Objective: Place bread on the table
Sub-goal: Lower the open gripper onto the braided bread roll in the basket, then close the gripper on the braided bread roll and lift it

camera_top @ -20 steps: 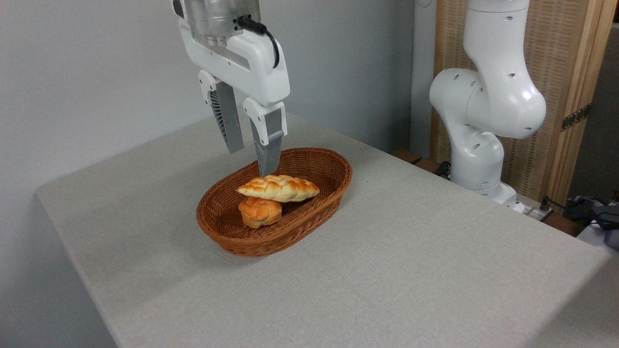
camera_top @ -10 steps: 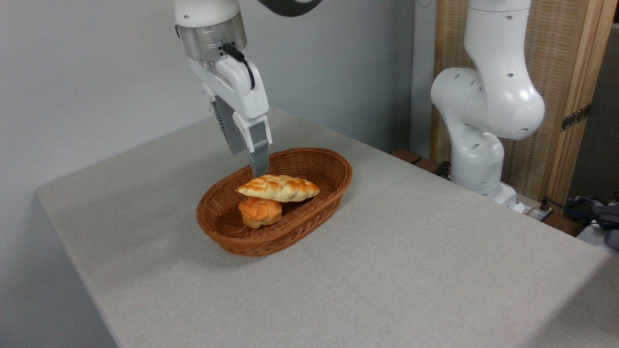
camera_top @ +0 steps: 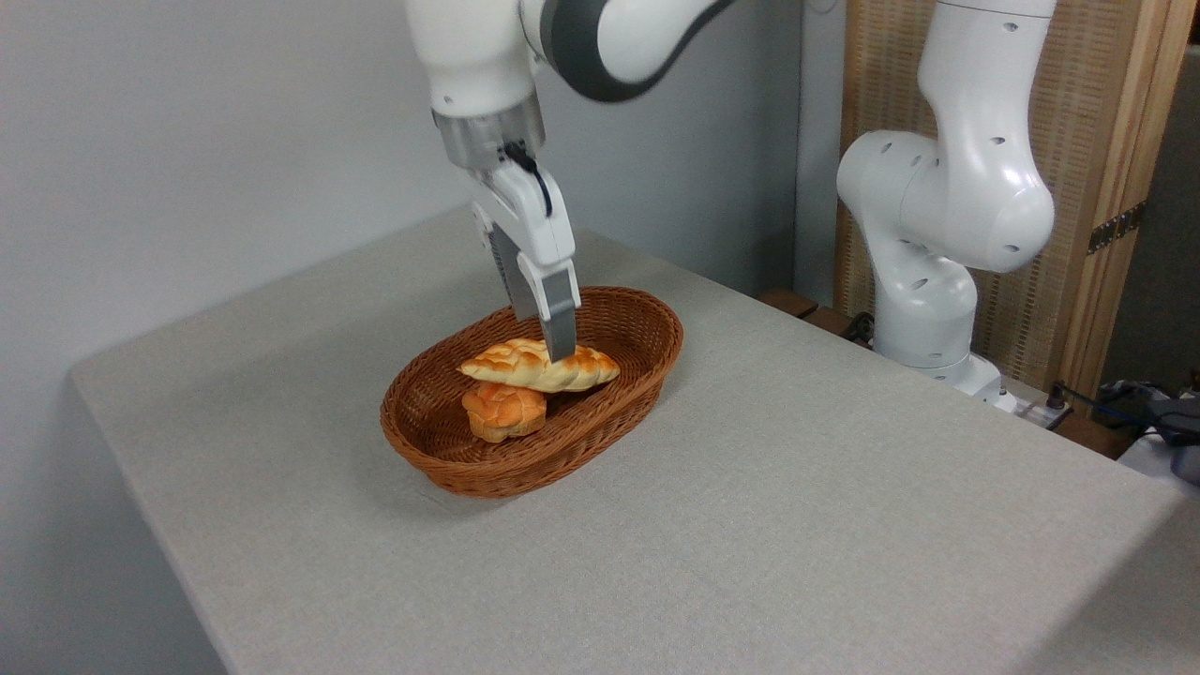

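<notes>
— Where's your bread [camera_top: 539,367]?
— In the wicker basket [camera_top: 626,319] mid-bench [camera_top: 797,525], lying across the round bun [camera_top: 503,411].
— And your end effector [camera_top: 558,349]?
— Tips down at the loaf's top, right of centre. You see it edge-on, so I cannot tell how wide its opening is, but it is open and grips nothing.

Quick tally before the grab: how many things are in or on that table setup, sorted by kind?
Breads: 2, the braided bread lying on top of the round bun
Baskets: 1, the wicker basket holding both, on the table
Total: 3
The claw is right at the braided bread.
</notes>
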Robot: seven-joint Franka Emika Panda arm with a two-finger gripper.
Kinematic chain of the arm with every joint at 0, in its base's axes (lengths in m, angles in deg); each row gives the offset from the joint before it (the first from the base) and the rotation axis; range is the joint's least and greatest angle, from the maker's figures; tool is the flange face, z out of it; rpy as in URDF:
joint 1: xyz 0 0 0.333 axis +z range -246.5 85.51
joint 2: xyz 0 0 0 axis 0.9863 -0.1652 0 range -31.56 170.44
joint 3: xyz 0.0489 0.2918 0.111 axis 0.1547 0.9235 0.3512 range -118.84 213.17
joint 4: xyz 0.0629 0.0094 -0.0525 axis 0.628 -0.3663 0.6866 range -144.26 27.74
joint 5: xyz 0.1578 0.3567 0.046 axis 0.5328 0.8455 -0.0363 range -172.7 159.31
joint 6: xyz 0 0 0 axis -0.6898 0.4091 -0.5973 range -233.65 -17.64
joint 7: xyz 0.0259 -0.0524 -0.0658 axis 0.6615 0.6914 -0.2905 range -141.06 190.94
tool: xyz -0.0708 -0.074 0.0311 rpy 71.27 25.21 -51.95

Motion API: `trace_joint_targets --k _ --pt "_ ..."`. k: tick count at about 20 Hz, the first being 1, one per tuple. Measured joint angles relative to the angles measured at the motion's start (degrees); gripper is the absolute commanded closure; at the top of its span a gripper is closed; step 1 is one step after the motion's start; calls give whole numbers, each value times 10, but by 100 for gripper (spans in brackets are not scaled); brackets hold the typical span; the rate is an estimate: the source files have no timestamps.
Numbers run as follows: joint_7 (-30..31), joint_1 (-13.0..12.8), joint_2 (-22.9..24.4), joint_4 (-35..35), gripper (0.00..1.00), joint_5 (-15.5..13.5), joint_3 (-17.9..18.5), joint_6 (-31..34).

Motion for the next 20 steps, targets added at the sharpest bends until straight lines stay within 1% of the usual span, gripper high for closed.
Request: trace_joint_targets --k 2,4,10,11,14,16,18,19,20 --pt "0 -11 3 -35 0 0 -2 -39" --pt "0 -12 3 -47 0 0 -2 -58" --pt "-2 -12 2 -56 0 1 -3 -73" --pt "-3 -12 1 -57 0 3 -3 -75" --pt "-5 -12 -1 -58 0 28 -3 -78" --pt "-7 -12 -2 -58 0 35 -3 -79" --pt "-19 -12 -2 -58 1 36 -4 -80" --pt "-26 -12 -2 -58 11 36 -4 -80" --pt "-29 -12 -2 -58 25 36 -4 -80"
